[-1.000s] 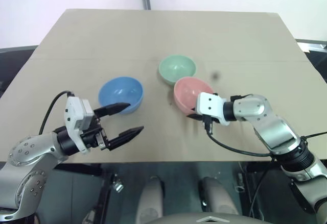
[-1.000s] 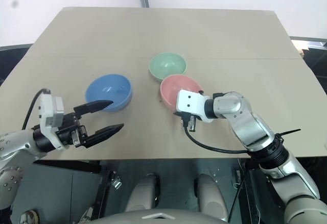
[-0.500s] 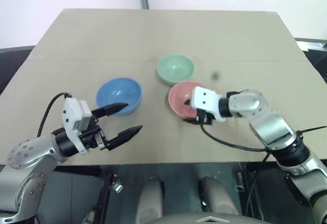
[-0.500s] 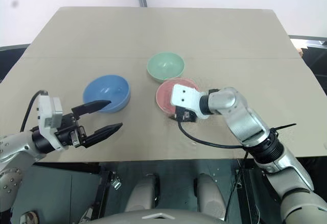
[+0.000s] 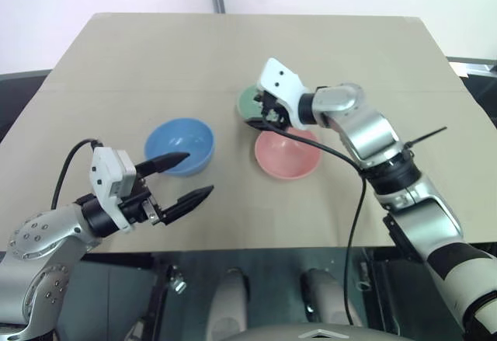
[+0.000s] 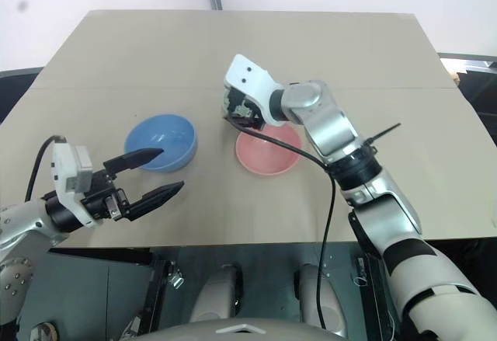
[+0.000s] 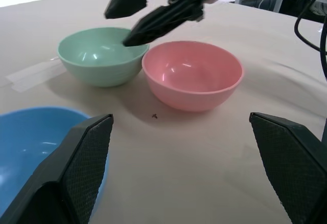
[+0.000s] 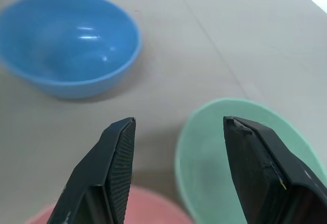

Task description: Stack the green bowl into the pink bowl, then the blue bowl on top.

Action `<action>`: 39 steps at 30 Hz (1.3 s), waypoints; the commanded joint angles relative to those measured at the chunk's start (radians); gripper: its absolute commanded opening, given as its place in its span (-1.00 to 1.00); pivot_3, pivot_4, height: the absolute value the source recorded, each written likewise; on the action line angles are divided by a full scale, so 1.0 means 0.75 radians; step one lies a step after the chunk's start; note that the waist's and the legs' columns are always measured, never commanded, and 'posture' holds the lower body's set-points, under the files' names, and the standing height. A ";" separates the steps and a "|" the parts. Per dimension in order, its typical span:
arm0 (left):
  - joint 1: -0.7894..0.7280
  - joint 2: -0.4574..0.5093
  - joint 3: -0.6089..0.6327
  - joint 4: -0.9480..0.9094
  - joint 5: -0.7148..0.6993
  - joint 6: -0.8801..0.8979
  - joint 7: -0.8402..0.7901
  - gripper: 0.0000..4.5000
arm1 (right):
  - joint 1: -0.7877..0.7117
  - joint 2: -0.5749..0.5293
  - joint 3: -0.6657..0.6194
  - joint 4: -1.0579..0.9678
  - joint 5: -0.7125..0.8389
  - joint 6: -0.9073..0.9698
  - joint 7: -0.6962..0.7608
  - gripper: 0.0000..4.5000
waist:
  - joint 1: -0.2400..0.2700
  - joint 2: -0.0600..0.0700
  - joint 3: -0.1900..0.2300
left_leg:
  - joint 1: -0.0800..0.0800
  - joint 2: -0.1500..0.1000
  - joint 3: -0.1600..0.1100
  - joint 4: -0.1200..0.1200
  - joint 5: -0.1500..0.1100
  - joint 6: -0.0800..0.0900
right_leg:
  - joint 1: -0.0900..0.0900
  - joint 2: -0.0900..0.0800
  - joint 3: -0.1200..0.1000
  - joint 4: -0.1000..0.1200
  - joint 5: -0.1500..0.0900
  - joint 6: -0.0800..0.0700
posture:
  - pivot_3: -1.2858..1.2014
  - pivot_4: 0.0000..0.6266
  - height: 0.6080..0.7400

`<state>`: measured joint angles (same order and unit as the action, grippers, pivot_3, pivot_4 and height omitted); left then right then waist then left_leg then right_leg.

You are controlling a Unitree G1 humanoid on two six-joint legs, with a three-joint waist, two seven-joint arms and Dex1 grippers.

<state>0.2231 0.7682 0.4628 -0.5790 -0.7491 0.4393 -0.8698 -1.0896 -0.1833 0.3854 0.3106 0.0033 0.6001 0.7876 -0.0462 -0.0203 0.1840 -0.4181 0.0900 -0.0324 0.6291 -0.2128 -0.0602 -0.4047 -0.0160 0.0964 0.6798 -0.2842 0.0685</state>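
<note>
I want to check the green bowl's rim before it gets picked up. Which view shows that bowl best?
The left wrist view: the green bowl sits whole, side-on, rim and wall visible beside the pink bowl. In both eye views the right gripper covers most of it. The right wrist view shows part of its rim and inside.

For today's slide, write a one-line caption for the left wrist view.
Right gripper hangs open over the green bowl, beside the pink bowl; blue bowl nearby.

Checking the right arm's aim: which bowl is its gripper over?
The green bowl: the open right gripper hovers above its rim.
</note>
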 commanded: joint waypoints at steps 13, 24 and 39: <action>0.093 0.001 0.144 -0.174 -0.073 0.028 0.083 1.00 | -0.171 0.148 0.029 0.602 -0.143 -0.333 0.014 -0.27 | 0.000 0.000 0.000 | -0.005 0.000 0.000 0.000 0.000 0.000 | -0.006 0.000 0.000 0.002 0.000 0.000 | 0.03 -0.52 1.00; 0.097 -0.023 0.127 -0.177 -0.065 0.020 0.107 1.00 | -0.217 0.088 -0.062 0.365 -0.096 -0.346 0.108 -0.95 | 0.001 0.001 0.001 | -0.012 0.000 0.000 0.000 0.000 0.000 | -0.011 0.000 -0.001 0.002 0.000 0.000 | 0.03 -0.52 1.00; -0.018 0.002 0.079 -0.033 -0.030 0.009 0.046 1.00 | 0.372 -0.529 -0.076 -0.954 0.219 0.406 0.420 -0.61 | -0.005 0.002 0.001 | -0.014 0.001 -0.003 0.005 0.000 0.000 | -0.012 0.001 -0.003 0.002 0.000 0.000 | 0.03 -0.52 1.00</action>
<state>0.2168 0.7558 0.5210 -0.6072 -0.7723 0.4647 -0.8236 -0.8088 -0.5794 0.3470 -0.3268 0.1312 0.8671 1.1144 -0.0497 -0.0187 0.1848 -0.4270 0.0904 -0.0344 0.6336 -0.2127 -0.0602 -0.4136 -0.0150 0.0952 0.6839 -0.2840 0.0685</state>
